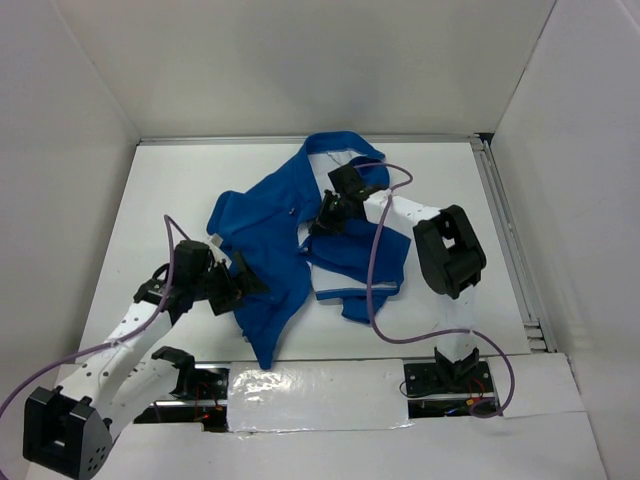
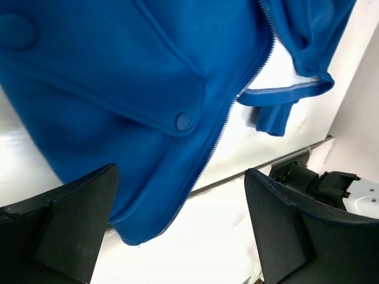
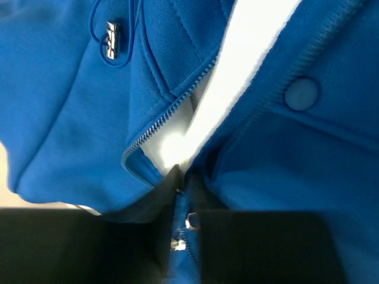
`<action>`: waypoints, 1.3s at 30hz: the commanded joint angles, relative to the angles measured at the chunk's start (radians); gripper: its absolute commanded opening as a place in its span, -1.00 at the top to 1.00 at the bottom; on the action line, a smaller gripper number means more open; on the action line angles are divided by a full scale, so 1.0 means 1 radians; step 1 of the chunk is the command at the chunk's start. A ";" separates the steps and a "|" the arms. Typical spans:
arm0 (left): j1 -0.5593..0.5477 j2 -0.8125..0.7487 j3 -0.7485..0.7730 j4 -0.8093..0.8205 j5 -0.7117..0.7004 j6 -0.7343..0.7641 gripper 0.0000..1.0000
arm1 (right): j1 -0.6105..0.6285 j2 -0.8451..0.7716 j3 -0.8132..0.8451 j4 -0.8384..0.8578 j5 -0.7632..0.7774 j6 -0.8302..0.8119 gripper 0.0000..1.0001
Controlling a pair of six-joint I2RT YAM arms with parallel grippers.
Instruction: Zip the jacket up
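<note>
The royal-blue jacket (image 1: 275, 235) lies open and crumpled on the white table, with its white lining showing. My right gripper (image 1: 325, 220) sits at the jacket's middle. In the right wrist view my right gripper (image 3: 186, 177) is shut on the jacket (image 3: 296, 154) where its two zipper edges meet, and a small metal zipper piece (image 3: 190, 220) shows between the fingers. My left gripper (image 1: 238, 287) is at the jacket's lower left flap. In the left wrist view my left gripper (image 2: 183, 236) is open wide, and the jacket's hem corner (image 2: 142, 219) with its zipper teeth lies near the left finger (image 2: 77, 225).
White walls enclose the table on three sides. A metal rail (image 1: 510, 240) runs along the right edge. Shiny tape (image 1: 320, 395) covers the near edge between the arm bases. Purple cables (image 1: 375, 270) loop over the jacket's right side.
</note>
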 commanded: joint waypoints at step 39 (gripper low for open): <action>-0.090 -0.029 0.011 -0.107 -0.149 -0.104 -0.99 | 0.374 -0.035 0.429 -0.481 0.452 -0.517 -0.56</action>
